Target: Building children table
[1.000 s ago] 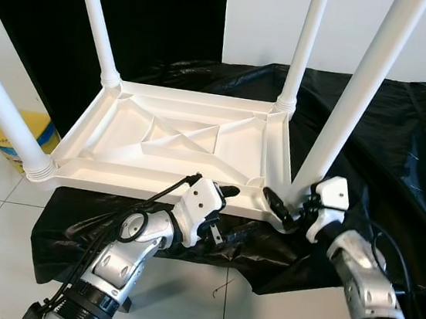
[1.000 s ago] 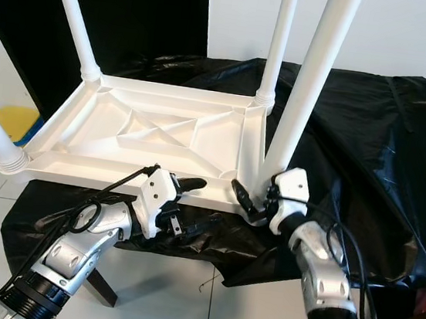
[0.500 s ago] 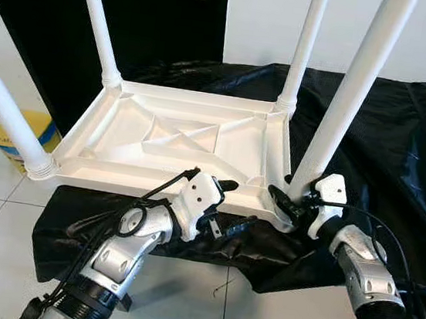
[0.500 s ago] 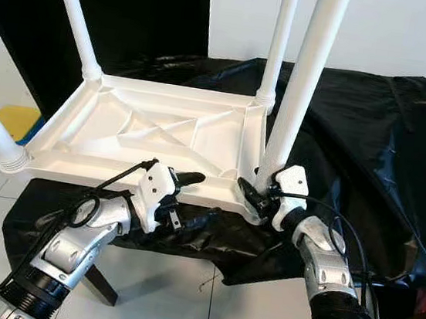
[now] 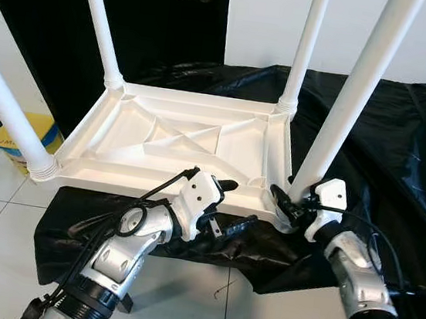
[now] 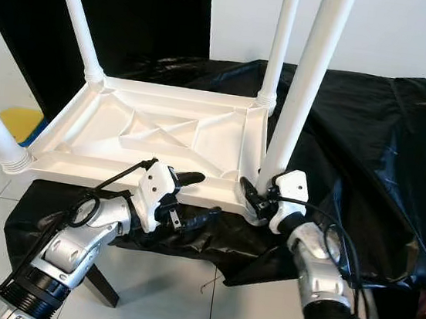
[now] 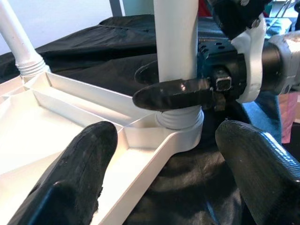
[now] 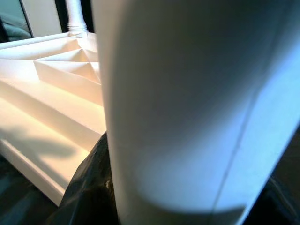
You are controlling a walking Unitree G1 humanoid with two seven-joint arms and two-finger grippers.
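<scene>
The white children's table (image 5: 177, 136) lies upside down on a black-covered surface, its legs pointing up. At the near right corner, the near right leg (image 5: 352, 99) stands in its socket. My right gripper (image 5: 287, 203) is shut around that leg's base, one black finger (image 7: 173, 93) in front of it and one behind. In the right wrist view the leg (image 8: 187, 93) sits close against the camera. My left gripper (image 5: 232, 206) is open at the table's near rim, just left of that corner, with nothing between its fingers (image 7: 79, 173).
Three more white legs rise at the near left (image 5: 5, 114), far left (image 5: 98, 21) and far right (image 5: 308, 47) corners. The black cover (image 5: 400, 151) drapes over the support's edges. A black door (image 5: 160, 21) stands behind, and a yellow container (image 5: 14, 133) sits on the tiled floor at left.
My right gripper has settled a little closer onto the leg's base, and the leg's lean has shifted slightly. The left gripper has stayed at the rim.
</scene>
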